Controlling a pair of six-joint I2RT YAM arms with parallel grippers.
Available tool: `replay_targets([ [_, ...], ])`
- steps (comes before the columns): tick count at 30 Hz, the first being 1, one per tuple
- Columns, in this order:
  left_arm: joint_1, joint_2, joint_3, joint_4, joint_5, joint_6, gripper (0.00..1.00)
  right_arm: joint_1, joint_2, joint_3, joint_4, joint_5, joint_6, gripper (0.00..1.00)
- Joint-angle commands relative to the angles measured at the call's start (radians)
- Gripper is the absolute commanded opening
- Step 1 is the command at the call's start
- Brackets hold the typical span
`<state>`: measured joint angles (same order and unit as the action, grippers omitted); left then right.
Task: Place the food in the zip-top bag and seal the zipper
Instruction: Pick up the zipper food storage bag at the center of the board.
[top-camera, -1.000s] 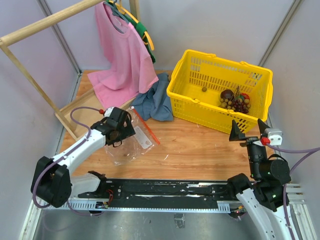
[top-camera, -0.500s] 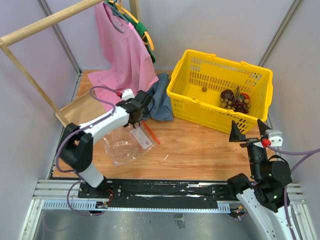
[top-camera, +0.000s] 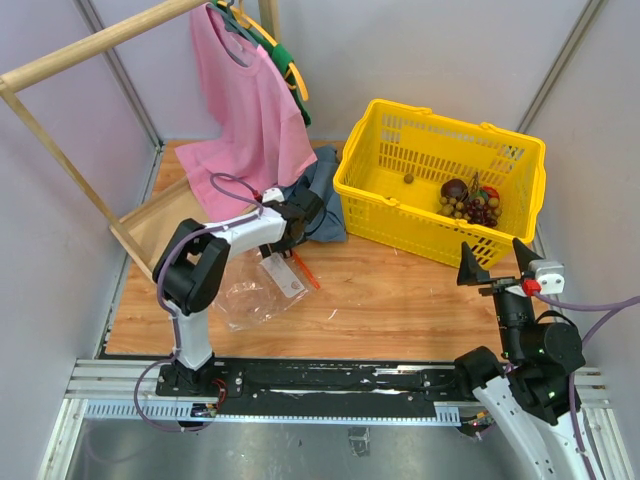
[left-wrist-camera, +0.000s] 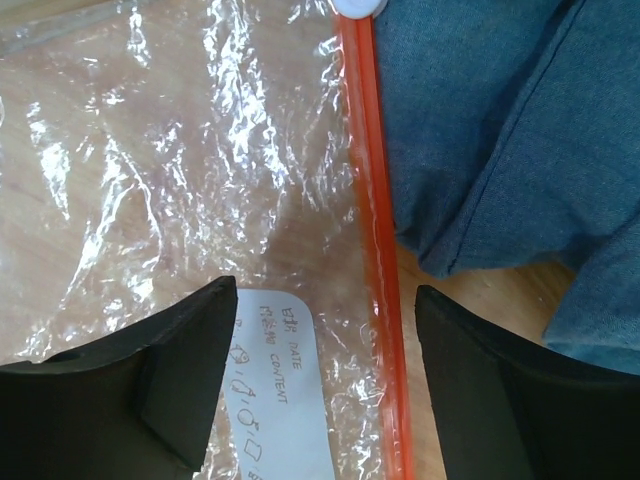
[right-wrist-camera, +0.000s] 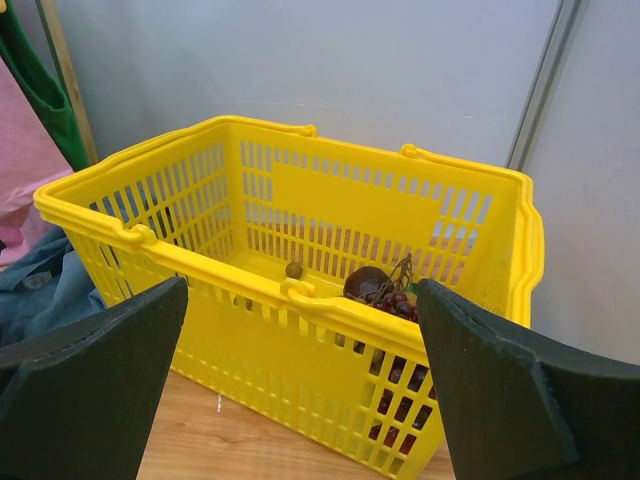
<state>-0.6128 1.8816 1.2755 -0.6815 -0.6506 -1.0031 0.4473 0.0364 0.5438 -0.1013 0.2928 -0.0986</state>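
The bag (top-camera: 248, 295) lies flat on the bench (top-camera: 400, 300), left of the basket (top-camera: 440, 120). The food (top-camera: 470, 203) sits inside the basket, none of it bagged yet. The left pincer (left-wrist-camera: 320, 390) hangs just over the bag's mouth with its jaws apart and nothing held. The zipper (left-wrist-camera: 372, 250) runs lengthwise between its fingers, closer to the one on the cloth (left-wrist-camera: 500, 150) side. The right pincer (top-camera: 495, 262), wide open and empty, faces the basket's near side and is the arm nearer the food.

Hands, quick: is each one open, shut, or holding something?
Left hand: open over the red strip of the bag, holding nothing.
Right hand: open, empty, facing the yellow basket.
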Motion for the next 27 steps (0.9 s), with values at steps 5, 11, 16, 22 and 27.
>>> replay_targets([
  [5,-0.005,0.031,-0.032,0.09,0.024,0.01,0.64,0.019,-0.012,-0.009,0.026,0.009,-0.013,0.98],
  [11,-0.005,-0.025,-0.107,0.152,0.064,0.029,0.37,0.019,-0.009,-0.004,0.024,-0.018,-0.014,0.98],
  [16,-0.005,-0.092,-0.154,0.17,0.08,0.044,0.03,0.019,0.001,0.008,0.021,-0.035,0.004,0.98],
  [22,-0.005,-0.211,-0.238,0.211,0.105,0.067,0.0,0.019,0.042,0.042,0.003,-0.079,0.035,0.98],
  [27,-0.005,-0.283,-0.289,0.22,0.131,0.1,0.0,0.019,0.095,0.07,-0.022,-0.138,0.052,0.98],
])
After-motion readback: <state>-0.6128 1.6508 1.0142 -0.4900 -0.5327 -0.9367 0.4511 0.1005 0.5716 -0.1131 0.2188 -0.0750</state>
